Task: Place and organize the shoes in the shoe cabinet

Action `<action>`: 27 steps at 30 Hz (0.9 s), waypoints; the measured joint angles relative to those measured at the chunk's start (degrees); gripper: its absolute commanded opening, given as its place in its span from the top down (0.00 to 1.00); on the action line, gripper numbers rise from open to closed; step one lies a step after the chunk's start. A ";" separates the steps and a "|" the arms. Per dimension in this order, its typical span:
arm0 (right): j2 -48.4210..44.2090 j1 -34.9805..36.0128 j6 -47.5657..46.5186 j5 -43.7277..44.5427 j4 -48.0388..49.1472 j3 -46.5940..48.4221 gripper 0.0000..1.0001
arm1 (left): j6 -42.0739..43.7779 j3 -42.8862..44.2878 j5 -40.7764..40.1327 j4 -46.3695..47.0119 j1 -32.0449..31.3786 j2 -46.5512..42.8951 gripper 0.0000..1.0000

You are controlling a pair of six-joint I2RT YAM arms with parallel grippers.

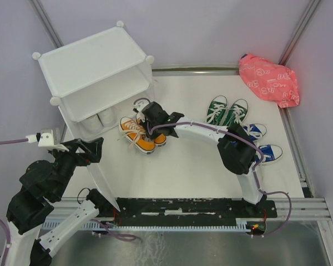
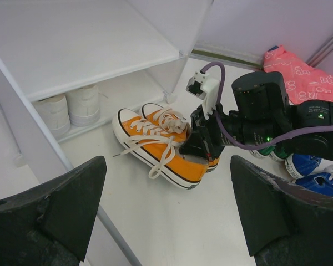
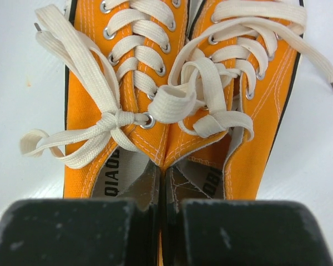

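Our right gripper (image 3: 162,209) is clamped tight on the adjoining inner collars of the orange sneakers (image 3: 172,100), which sit on the table (image 1: 200,166) just outside the shoe cabinet (image 1: 91,61), toes toward its lower compartment. We judge that thin pinch may let one shoe slip, and the loose laces (image 3: 72,138) could snag the cabinet's edge or nudge the white sneakers (image 2: 72,108) inside.
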 measured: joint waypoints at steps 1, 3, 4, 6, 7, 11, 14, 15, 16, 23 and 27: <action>0.31 0.11 -0.02 0.09 -0.02 0.42 0.98 | 0.00 0.00 -0.04 -0.02 0.00 0.00 0.01; 1.46 0.33 -0.04 0.04 0.00 2.01 0.98 | 0.00 0.02 -0.13 -0.04 0.00 0.02 0.01; 2.23 0.37 -0.09 0.07 0.04 3.06 0.98 | 0.02 0.02 -0.24 -0.04 0.00 0.02 0.01; 4.11 0.42 -0.07 0.07 0.31 5.44 0.98 | 0.02 0.02 -0.28 0.00 0.00 0.07 0.01; 5.03 0.42 -0.02 0.07 0.00 6.75 0.98 | 0.02 0.02 -0.26 0.00 0.00 0.09 0.01; 6.51 0.46 0.39 0.42 -0.96 9.68 0.98 | 0.02 0.02 -0.35 0.04 0.00 0.11 0.01; 6.03 0.46 0.70 0.94 -0.98 9.20 0.98 | 0.02 0.00 -0.37 0.07 0.00 0.11 0.01; 5.46 0.46 0.72 1.36 -0.66 8.17 0.98 | 0.02 0.00 -0.37 0.07 0.00 0.11 0.01; 4.39 0.35 0.70 2.23 0.07 6.21 0.98 | 0.02 0.00 -0.37 0.09 0.00 0.11 0.01; -2.51 -0.02 -0.46 4.44 1.49 -3.26 0.98 | 0.02 -0.15 -0.37 0.35 0.00 0.11 0.01; -5.11 0.13 -2.01 5.42 1.99 -4.59 0.98 | 0.02 -0.39 -0.39 0.74 0.00 0.09 0.01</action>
